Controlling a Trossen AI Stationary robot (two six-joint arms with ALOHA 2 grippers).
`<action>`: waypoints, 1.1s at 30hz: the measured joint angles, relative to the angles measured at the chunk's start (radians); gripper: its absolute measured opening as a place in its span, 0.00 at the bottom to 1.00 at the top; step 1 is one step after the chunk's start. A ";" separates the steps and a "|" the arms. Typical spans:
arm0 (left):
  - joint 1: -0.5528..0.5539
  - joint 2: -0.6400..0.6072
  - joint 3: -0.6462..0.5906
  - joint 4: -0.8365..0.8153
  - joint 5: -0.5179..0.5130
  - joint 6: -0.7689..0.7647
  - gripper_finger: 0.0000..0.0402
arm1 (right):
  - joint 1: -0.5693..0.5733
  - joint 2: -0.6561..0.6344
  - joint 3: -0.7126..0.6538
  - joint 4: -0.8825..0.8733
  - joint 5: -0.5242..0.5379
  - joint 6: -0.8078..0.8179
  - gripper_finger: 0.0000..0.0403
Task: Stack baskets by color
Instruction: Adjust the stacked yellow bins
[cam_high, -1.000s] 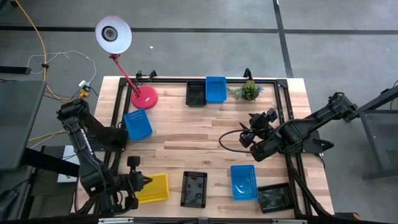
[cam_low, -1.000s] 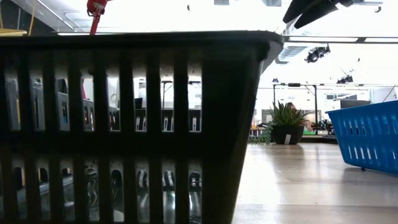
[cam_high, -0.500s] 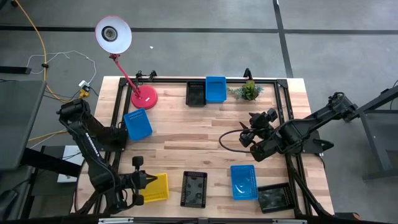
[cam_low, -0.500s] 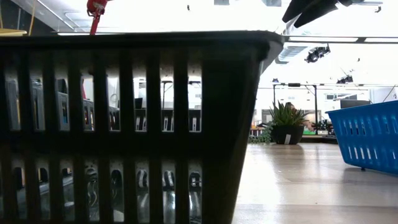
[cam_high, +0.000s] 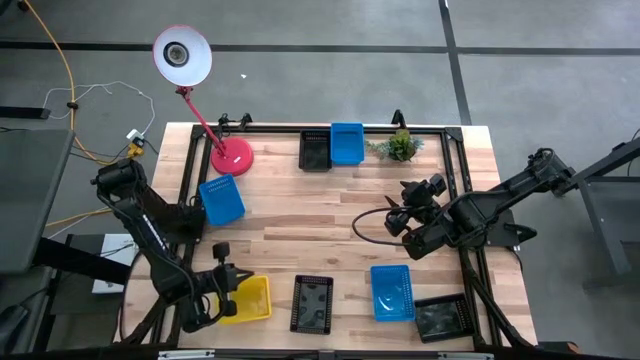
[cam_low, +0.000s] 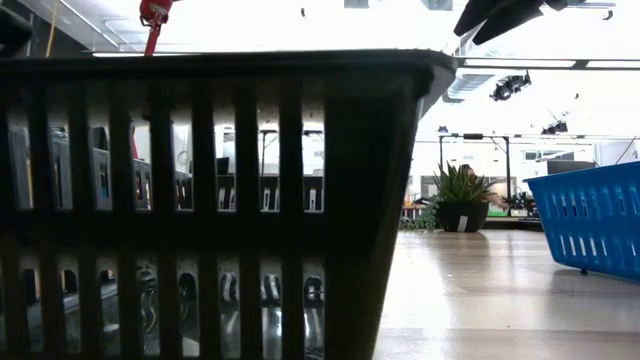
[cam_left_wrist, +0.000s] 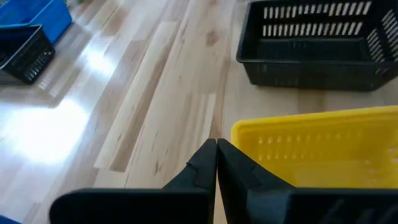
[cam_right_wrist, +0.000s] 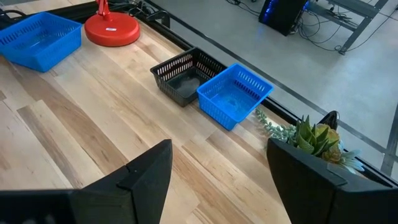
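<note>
Left gripper (cam_left_wrist: 216, 144) low at the tabletop's (cam_high: 300, 240) near left corner, jaws pressed fully together, holding nothing, tips just beside the yellow basket's (cam_high: 247, 299) rim. Right gripper (cam_high: 402, 222) hovering above mid-right of the tabletop, jaws spread wide, empty.

Only 1 yellow basket in sight; 3 black baskets: near-centre (cam_high: 312, 303), near-right corner (cam_high: 444, 318), far edge (cam_high: 315, 151); 3 blue baskets: left side (cam_high: 221, 200), far edge (cam_high: 347, 143), near-right (cam_high: 392, 292).

Risks, as judged:
- Closed jaws likely to shove the yellow basket sideways rather than grasp it, possibly into the near-centre black one.
- Thin mesh wall prone to flexing and slipping from a shallow pinch.
- Far-edge black and blue touching, so lifting 1 may drag the other.
</note>
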 joint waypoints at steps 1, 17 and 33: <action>0.000 0.000 0.006 -0.003 0.001 0.011 0.00 | 0.000 0.000 0.000 0.000 0.000 0.000 0.62; 0.056 -0.077 0.067 0.115 0.419 0.128 0.00 | 0.001 0.000 0.000 -0.084 -0.108 0.036 0.62; 0.114 -0.076 0.066 -0.151 0.765 -0.102 0.00 | 0.002 0.056 0.000 -0.097 -0.108 0.034 0.62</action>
